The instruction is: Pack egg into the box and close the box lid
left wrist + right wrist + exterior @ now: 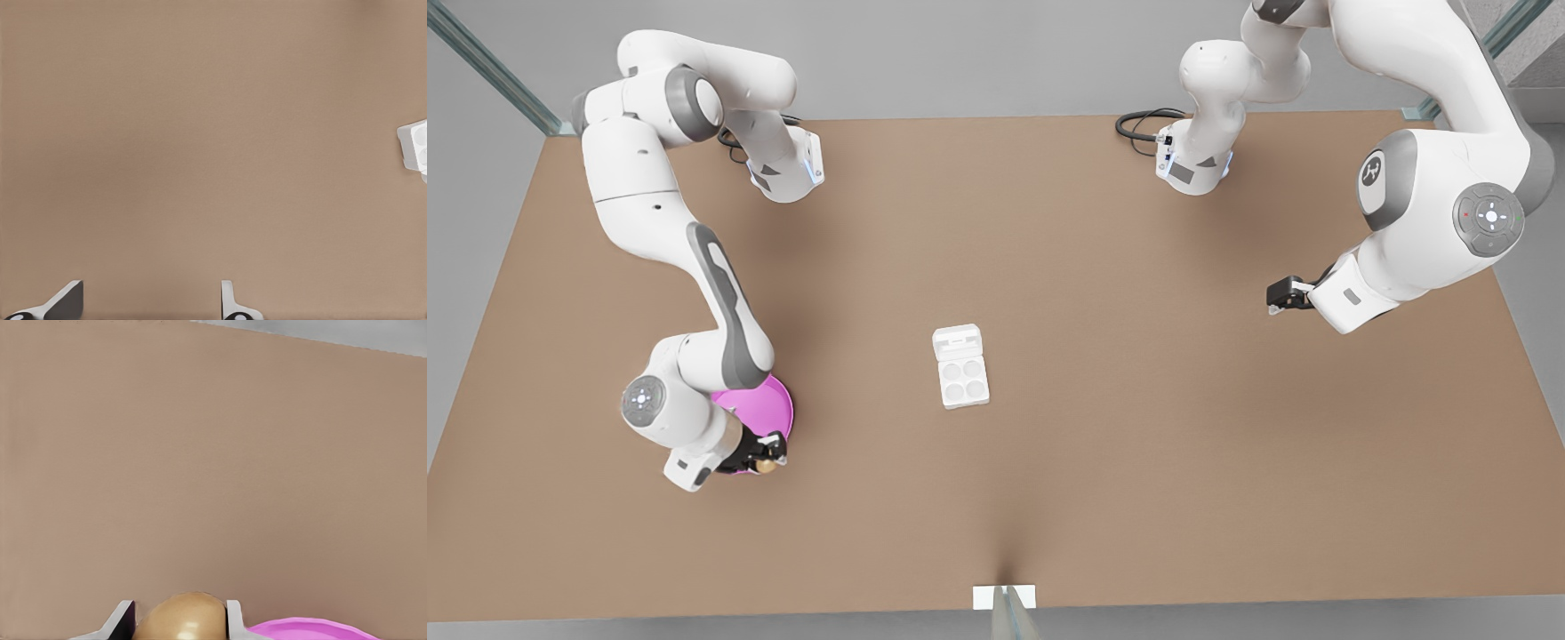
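Observation:
The tan egg [765,464] sits between the fingers of my right gripper [770,455], at the near rim of the pink plate [769,402] on the front view's left. In the right wrist view the egg [181,621] fills the gap of that gripper [180,607], which is shut on it. The white box [964,380] lies mid-table, its four cups empty and the box lid [958,341] lying open flat behind the tray. My left gripper [1282,295] hovers open far off on the front view's right; between its fingers [151,288] is bare table, with a corner of the box [415,144] farther off.
The pink plate [313,630] lies just beside the held egg. Brown tabletop [1138,427] stretches wide between the plate and the carton. Both arm bases and a black cable [1138,124] stand along the far edge.

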`<action>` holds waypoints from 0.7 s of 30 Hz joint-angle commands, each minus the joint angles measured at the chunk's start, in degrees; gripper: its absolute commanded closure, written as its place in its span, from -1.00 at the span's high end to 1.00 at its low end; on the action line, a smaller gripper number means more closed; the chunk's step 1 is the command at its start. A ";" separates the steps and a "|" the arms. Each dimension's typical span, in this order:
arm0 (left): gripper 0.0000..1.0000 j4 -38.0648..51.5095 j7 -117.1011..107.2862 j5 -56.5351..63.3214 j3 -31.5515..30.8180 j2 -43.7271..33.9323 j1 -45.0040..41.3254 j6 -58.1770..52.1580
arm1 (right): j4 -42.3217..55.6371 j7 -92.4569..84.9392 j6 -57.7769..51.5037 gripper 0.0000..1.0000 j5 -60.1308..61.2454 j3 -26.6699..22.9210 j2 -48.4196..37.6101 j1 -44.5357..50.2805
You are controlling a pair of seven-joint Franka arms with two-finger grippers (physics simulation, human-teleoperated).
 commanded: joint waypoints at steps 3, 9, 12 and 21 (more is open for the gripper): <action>1.00 0.03 -0.07 0.03 0.01 -0.06 0.00 -0.02 | 1.11 12.42 -0.33 -0.04 -0.83 -0.16 0.10 5.25; 1.00 0.03 -0.07 0.03 0.01 -0.06 0.00 -0.02 | 5.67 22.02 -2.88 -0.04 -1.00 -0.16 1.41 10.78; 1.00 0.03 -0.07 0.03 0.01 0.03 -0.17 -0.02 | 8.40 27.03 -3.76 -0.04 -0.83 -0.16 2.91 13.78; 1.00 0.03 -0.07 0.03 0.01 0.03 -0.26 -0.02 | 8.93 47.59 -4.37 -0.03 4.89 -0.34 2.73 26.78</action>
